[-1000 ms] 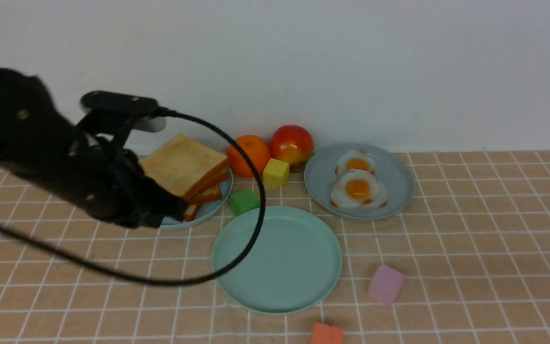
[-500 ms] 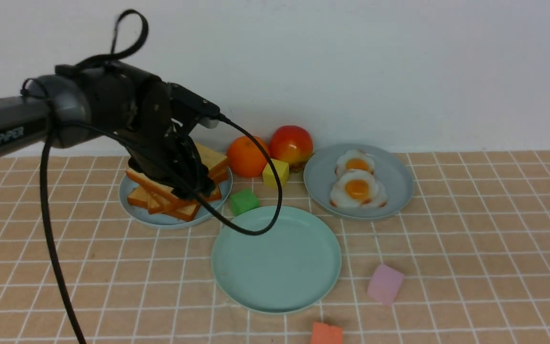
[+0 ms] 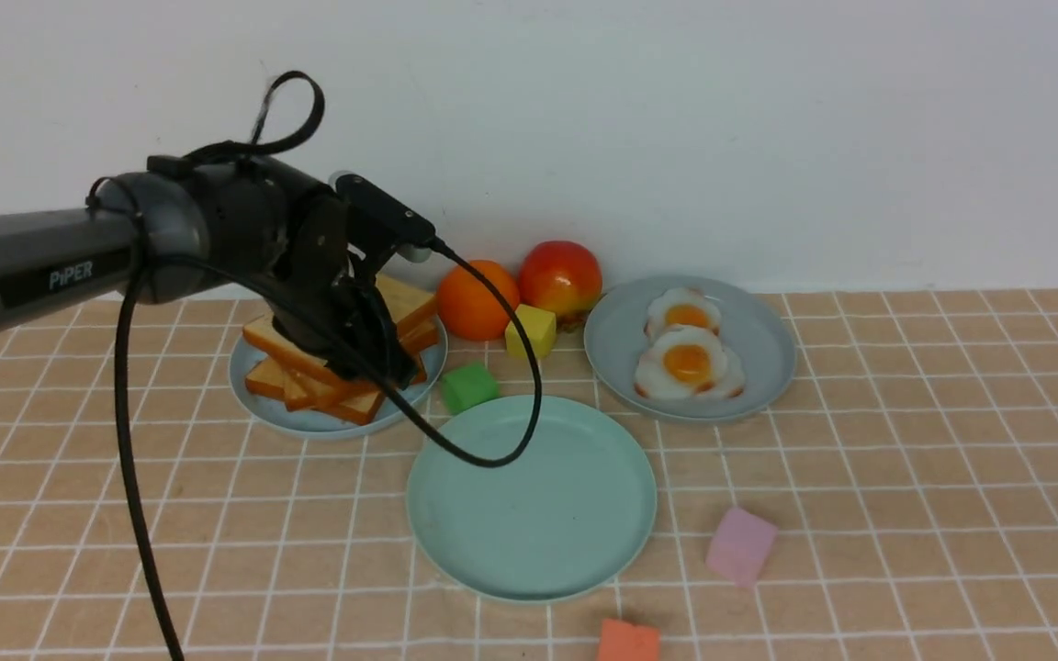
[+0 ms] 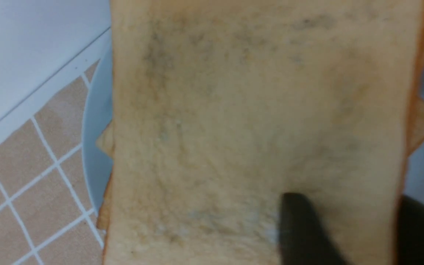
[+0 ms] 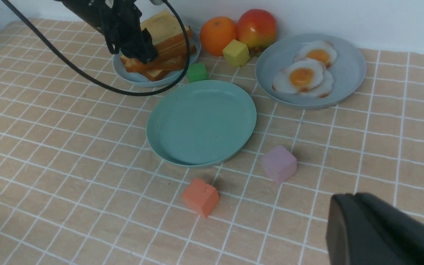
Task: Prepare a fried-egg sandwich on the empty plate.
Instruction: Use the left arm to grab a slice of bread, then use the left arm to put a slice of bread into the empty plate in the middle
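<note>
The empty plate, mint green, sits mid-table and shows again in the right wrist view. Behind it to the left, a skewed pile of toast slices rests on a blue-grey plate. My left gripper is down on that pile. In the left wrist view one finger lies on the top toast slice and the other presses against its crust edge. Two fried eggs lie on another blue-grey plate. My right gripper hovers shut and holds nothing.
An orange, an apple, a yellow cube and a green cube crowd between the two back plates. A pink cube and an orange-red cube lie near the front. The left arm's cable droops over the mint plate.
My left arm swung across and came down onto the toast pile. In the last half second it has kept moving.
</note>
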Controlling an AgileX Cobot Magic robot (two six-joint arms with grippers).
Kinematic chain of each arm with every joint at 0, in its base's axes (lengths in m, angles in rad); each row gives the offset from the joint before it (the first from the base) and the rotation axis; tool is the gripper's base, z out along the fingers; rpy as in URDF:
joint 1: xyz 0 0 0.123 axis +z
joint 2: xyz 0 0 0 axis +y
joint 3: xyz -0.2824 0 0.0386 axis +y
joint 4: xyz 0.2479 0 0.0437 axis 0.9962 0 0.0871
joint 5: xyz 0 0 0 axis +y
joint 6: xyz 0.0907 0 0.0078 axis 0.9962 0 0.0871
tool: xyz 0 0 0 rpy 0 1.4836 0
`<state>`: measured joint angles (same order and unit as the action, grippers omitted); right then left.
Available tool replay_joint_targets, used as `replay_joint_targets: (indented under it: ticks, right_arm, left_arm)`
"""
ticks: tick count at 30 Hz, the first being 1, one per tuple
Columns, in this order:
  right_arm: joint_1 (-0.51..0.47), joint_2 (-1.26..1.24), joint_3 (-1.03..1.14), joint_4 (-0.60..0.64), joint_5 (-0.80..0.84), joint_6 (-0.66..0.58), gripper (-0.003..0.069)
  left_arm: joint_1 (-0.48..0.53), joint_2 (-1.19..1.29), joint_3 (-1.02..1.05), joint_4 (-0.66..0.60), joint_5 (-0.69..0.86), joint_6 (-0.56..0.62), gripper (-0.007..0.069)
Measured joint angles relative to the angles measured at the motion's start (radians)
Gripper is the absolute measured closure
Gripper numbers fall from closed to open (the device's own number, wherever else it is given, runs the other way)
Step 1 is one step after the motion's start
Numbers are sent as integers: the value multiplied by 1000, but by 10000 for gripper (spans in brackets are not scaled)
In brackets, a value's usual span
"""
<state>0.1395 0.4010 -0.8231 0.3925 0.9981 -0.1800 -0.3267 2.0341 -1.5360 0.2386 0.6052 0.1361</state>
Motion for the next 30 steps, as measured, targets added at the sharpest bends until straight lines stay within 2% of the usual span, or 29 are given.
replay_joint_targets:
  ticks: [3,6,11,13,17,19,21,30]
  right_arm:
    - [0,0,0,12,0,0,626]
    - [0,0,0,17,0,0,624]
    - [0,0,0,25,0,0,622]
    - [0,0,0,27,1,0,619]
    - [0,0,0,28,8,0,617]
    - [0,0,0,31,8,0,615]
    - [0,0,0,31,8,0,613]
    - [0,0,0,35,8,0,600]
  left_arm:
    - [-2,-27,0,-10,14,0,554]
    - [-2,-77,0,-26,30,-1,551]
    - [-19,-206,29,-134,77,5,550]
    - [-86,-317,119,-187,65,52,550]
    - [-232,-410,274,-213,6,132,550]
    - [-315,-413,368,-206,-34,162,550]
    - [-355,-389,413,-179,-63,164,550]
    - [-375,-294,430,-56,-178,165,550]
